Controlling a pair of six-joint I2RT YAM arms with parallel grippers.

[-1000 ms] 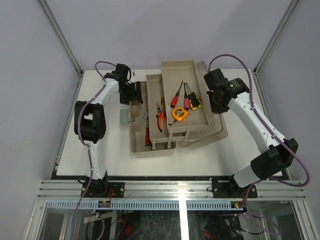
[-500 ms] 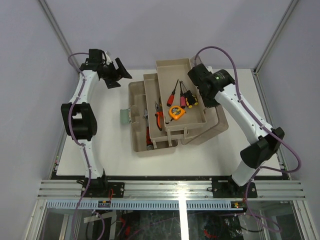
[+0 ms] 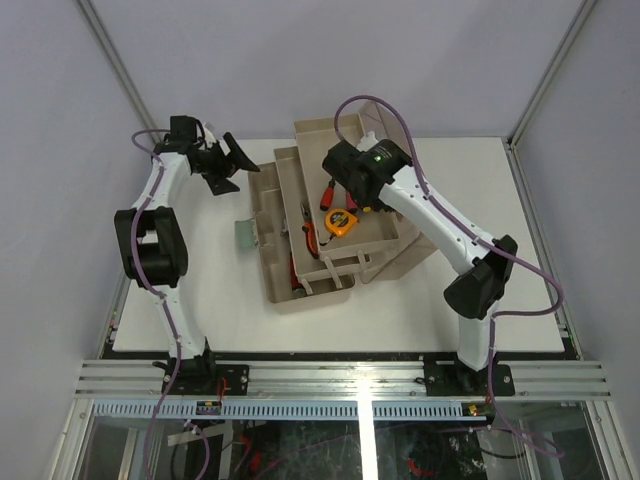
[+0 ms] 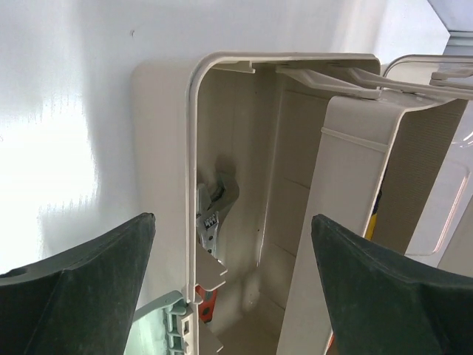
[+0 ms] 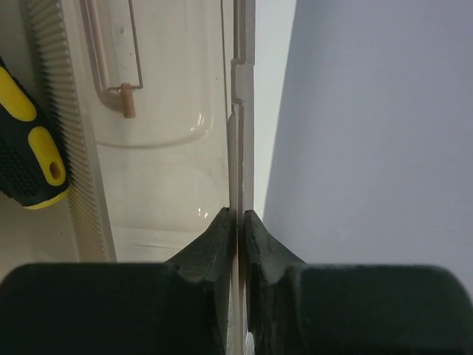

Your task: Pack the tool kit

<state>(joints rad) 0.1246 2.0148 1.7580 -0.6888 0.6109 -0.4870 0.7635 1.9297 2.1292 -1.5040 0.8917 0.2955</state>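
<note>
- Toolbox sits open mid-table and angled, with its trays fanned out toward the far right. The green latch faces left.
- Right gripper is pinched tight on the thin edge of the translucent lid. In the wrist view we see that edge running straight up from between the pads, with grey wall to its right.
- Yellow-black screwdriver handle lies left of that edge, past a ribbed strip.
- Left gripper hangs with its jaws wide and holds nothing. It is off the box's far-left corner, apart from it.
- Its camera looks along the base's rounded corner rim, where a wrench lies inside by the left wall.
- Tape measure and pliers lie in the trays, near the right gripper.
- We see bare table to the left of the box and on its near side. The right arm crosses over the box's right side.
</note>
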